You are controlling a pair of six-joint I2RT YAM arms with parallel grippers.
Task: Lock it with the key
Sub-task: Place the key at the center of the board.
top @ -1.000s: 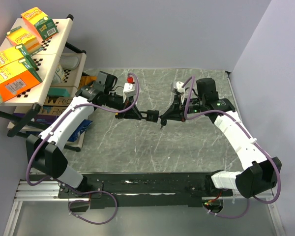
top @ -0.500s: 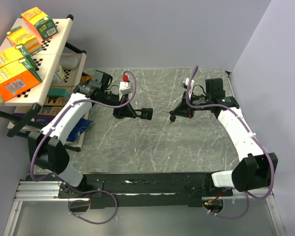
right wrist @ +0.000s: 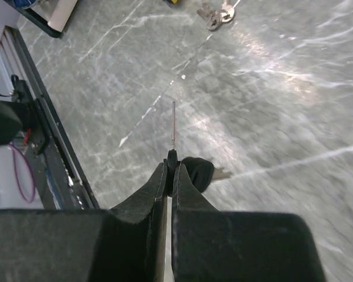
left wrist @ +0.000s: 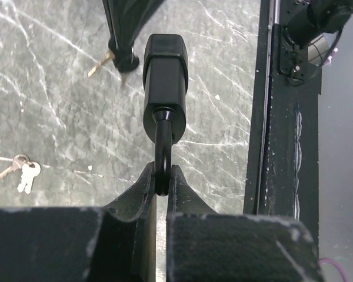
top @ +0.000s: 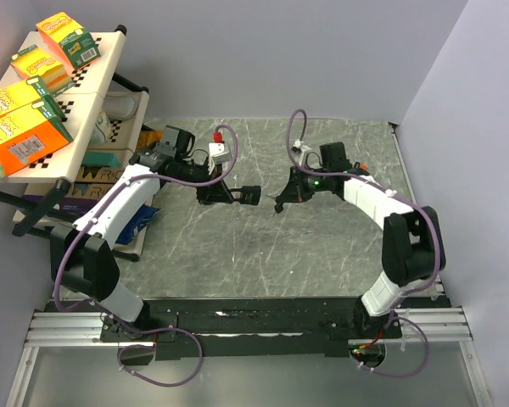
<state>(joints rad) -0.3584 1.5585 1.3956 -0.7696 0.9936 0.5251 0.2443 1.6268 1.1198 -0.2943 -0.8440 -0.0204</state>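
My left gripper is shut on the shackle of a black padlock, holding it level above the marble table, its body pointing at the other arm. In the top view the padlock hangs just left of my right gripper. That right gripper is shut on the black head of a key, whose thin blade sticks straight out ahead. A second black-headed key dangles beside the fingers. A small gap separates the key tip from the padlock.
A loose bunch of silver keys lies on the table, also seen in the right wrist view. A shelf with yellow boxes stands at the left. The black rail runs along the near edge.
A second ago the key was at the padlock's end. The right gripper then pulled away to the right and has now swung back close. The padlock shifted slightly left.
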